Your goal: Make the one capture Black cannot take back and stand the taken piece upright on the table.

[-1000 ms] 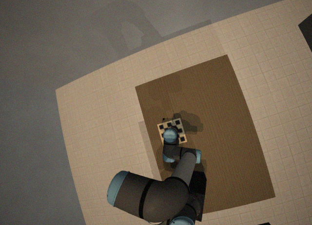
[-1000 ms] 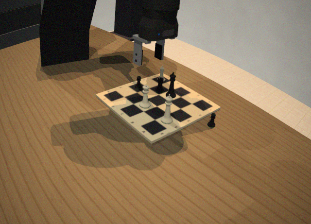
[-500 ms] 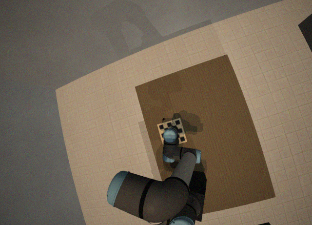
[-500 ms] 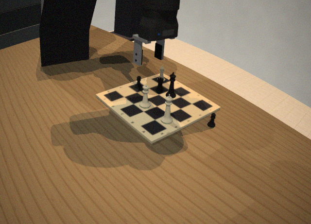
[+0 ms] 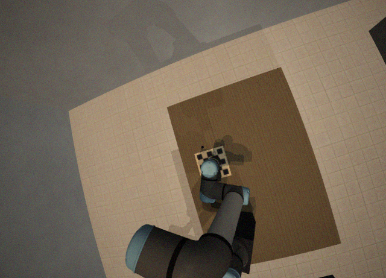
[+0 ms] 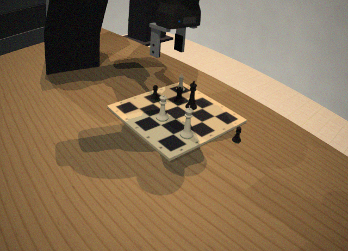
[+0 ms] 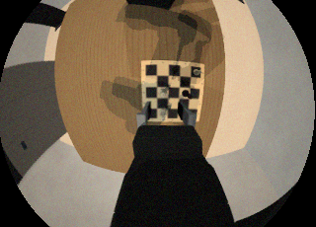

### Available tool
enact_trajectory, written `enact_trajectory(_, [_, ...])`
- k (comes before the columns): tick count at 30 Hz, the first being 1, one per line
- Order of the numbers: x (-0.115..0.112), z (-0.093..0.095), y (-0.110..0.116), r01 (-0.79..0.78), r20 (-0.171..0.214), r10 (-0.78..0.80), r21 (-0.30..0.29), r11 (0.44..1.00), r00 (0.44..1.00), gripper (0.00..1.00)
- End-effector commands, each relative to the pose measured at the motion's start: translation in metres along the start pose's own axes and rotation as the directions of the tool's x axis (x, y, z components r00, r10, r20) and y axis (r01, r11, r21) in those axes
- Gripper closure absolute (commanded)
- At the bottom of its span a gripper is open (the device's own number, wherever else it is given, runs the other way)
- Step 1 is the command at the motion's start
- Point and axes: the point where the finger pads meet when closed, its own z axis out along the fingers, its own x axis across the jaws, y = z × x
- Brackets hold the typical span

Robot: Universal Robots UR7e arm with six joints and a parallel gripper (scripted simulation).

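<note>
While its grey fingers stand apart, the gripper (image 6: 169,43) (image 7: 164,107) hovers (nothing clamped) above wood (image 6: 112,209) (image 7: 94,54).
</note>
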Motion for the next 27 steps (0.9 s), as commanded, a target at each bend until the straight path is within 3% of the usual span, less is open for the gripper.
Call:
enact_trajectory(1, [0.0,-0.016,-0.003,-0.002,-0.004,0.002,0.006,1.0,1.0,0.0])
enact_trajectory(9, [0.0,-0.032,-0.003,-0.002,-0.004,0.002,0.006,1.0,1.0,0.0])
enact_trajectory(27, [0.0,-0.032,-0.003,-0.002,-0.004,0.002,0.007,1.0,1.0,0.0])
